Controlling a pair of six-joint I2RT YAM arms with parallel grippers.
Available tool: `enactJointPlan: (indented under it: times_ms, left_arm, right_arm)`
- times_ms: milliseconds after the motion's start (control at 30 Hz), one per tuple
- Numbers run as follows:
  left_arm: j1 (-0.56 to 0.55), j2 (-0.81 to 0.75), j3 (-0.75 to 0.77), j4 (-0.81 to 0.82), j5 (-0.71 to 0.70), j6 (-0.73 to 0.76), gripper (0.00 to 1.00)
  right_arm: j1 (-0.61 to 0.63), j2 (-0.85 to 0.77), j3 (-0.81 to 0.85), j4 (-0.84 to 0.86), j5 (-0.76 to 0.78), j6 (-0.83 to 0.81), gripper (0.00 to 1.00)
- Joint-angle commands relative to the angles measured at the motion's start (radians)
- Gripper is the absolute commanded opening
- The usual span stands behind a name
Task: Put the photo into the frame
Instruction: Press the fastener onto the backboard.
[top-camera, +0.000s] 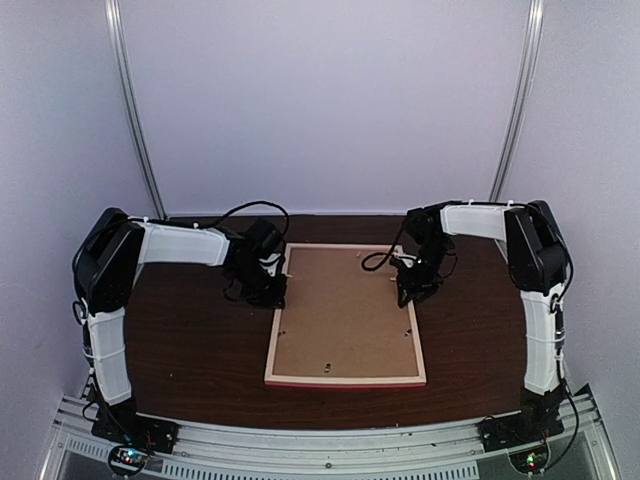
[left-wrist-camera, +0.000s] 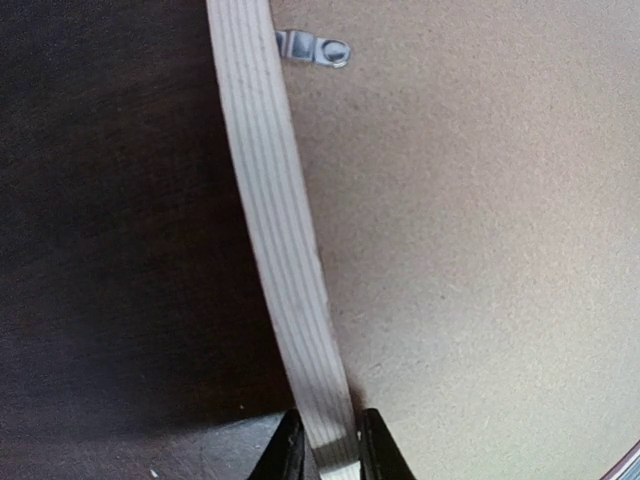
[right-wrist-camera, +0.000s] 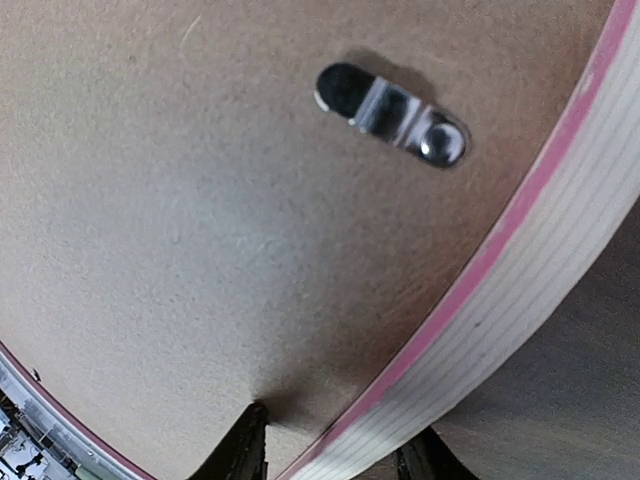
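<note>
Your frame (top-camera: 345, 380) lies face down in the middle of the worktop (top-camera: 200, 350), pale wood side up, with the brown backing board (top-camera: 345, 310) sitting inside its rails. You cannot see the photo in any view; if it is in place it is hidden under that board, so do not take it as confirmed.

Your left end effector (left-wrist-camera: 330, 455) is clamped on the frame's left rail, one finger pressed against each side of the wood. Your right end effector (right-wrist-camera: 330, 455) straddles the right rail with its fingers apart: the inner finger (right-wrist-camera: 245, 445) stands clear of the pink edge over the board, so it has no grip there.

This looks like the closing stage, with the back being secured while the left side holds the frame steady. A small metal clip (right-wrist-camera: 393, 115) lies on the board just inside the right rail, and it appears to lie wholly on the board, not reaching over the rail.

For the next move, you would likely want a fingertip brought to that clip to swing it across. Keep the left hold firm, since a sideways push could slide the frame.
</note>
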Motion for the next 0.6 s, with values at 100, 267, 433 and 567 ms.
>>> enactJointPlan:
  times_ms: [100,267,433,567]
  left_arm:
    - [-0.024,-0.042,0.001,-0.021,-0.020,0.057,0.20]
    - [-0.019,-0.020,0.025,-0.033,-0.036,0.063,0.21]
    - [-0.018,-0.018,0.035,-0.031,-0.070,0.063,0.21]
    - [-0.020,-0.018,0.037,-0.017,-0.080,0.057,0.21]
  right_arm:
    - [-0.008,0.021,0.034,-0.017,0.115,0.037,0.47]
    - [-0.009,-0.059,-0.011,-0.009,0.123,0.076,0.57]
    - [-0.009,-0.161,-0.086,0.032,0.109,0.108,0.63]
    - [-0.006,-0.251,-0.172,0.078,0.083,0.127,0.65]
